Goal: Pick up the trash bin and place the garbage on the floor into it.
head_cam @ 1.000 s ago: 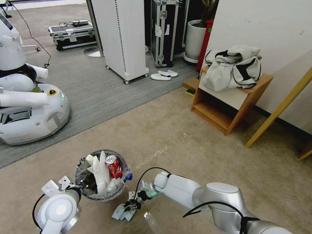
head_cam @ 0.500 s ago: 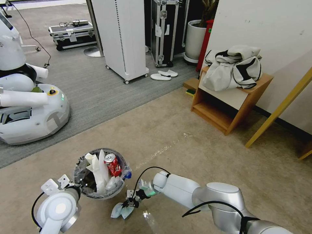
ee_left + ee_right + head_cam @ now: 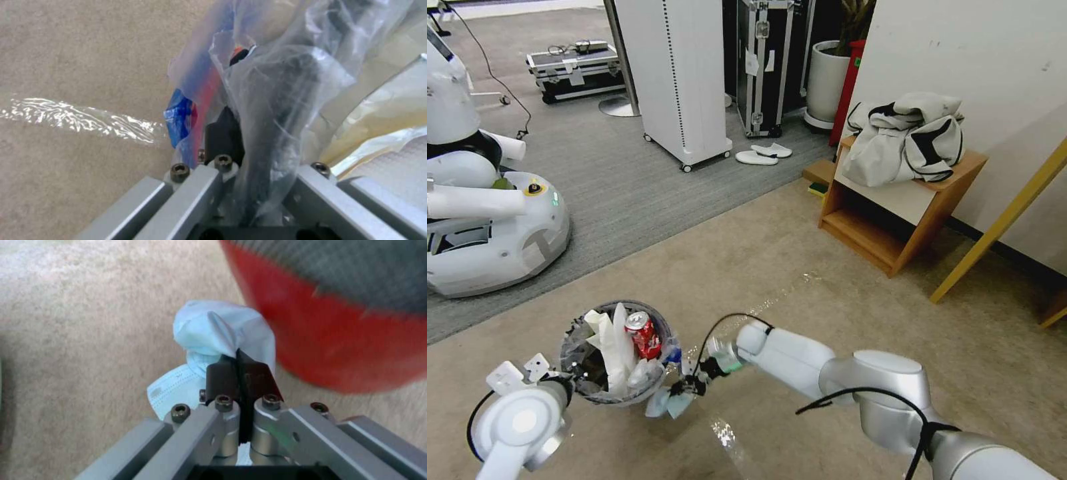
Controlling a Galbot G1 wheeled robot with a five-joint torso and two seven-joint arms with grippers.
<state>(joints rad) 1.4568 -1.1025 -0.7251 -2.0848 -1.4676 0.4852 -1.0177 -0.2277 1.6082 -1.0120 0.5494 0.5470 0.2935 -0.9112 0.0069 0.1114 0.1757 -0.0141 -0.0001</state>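
Beside the trash bin (image 3: 614,353), just off its red wall, right claw (image 3: 684,387) is clamped on the light-blue cloth (image 3: 218,336), cloth hanging clear of the floor (image 3: 827,300). Left claw (image 3: 249,140) is pinched on the bin's rim and plastic liner (image 3: 285,83), bin held up. Soda can (image 3: 644,335) and papers (image 3: 608,343) inside. Risk: cloth is below the rim; it may snag the wall or drag the liner and drop outside.

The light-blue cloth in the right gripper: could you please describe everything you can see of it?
The light-blue cloth is a thin, soft, crumpled piece with faint dotted stitch lines, like a face mask. The right gripper has its black fingers shut on one fold, and the rest hangs bunched below them, above the beige carpet. It sits just beside the trash bin, near the red wall, not yet inside.
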